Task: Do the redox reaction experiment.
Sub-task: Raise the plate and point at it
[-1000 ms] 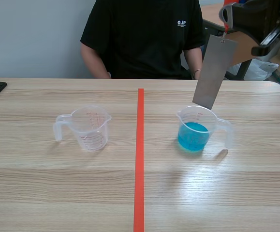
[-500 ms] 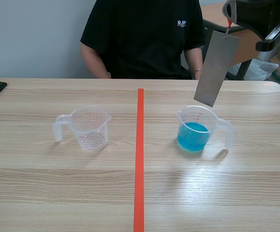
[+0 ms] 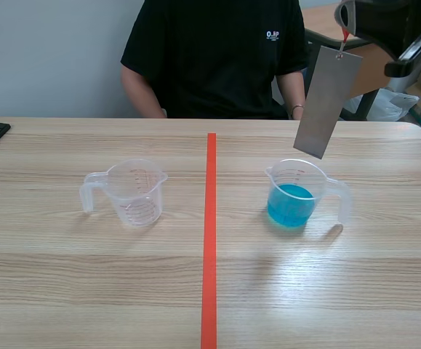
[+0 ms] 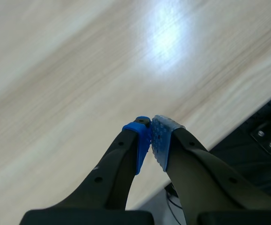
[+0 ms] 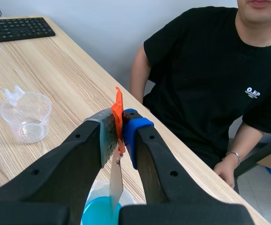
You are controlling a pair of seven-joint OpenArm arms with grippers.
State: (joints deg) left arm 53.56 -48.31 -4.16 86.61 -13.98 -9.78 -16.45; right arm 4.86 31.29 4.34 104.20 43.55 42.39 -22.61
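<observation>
The wooden table [image 3: 123,291] carries two clear measuring cups well apart: the empty cup [image 3: 134,190] and the cup of blue solution [image 3: 294,195]. The grey metal plate [image 3: 327,102] hangs tilted just over the blue cup's rim, probably poised for dipping. It dangles below the right gripper [image 5: 120,129], which pinches its orange tab [image 5: 118,110]. The left gripper [image 4: 151,140] is closed on nothing above the table edge.

Lighting was bright, even, from overhead. Glare lay on the table [image 3: 86,291] between the blue-filled cup [image 3: 291,196] and the near edge; shadows were faint and soft.
</observation>
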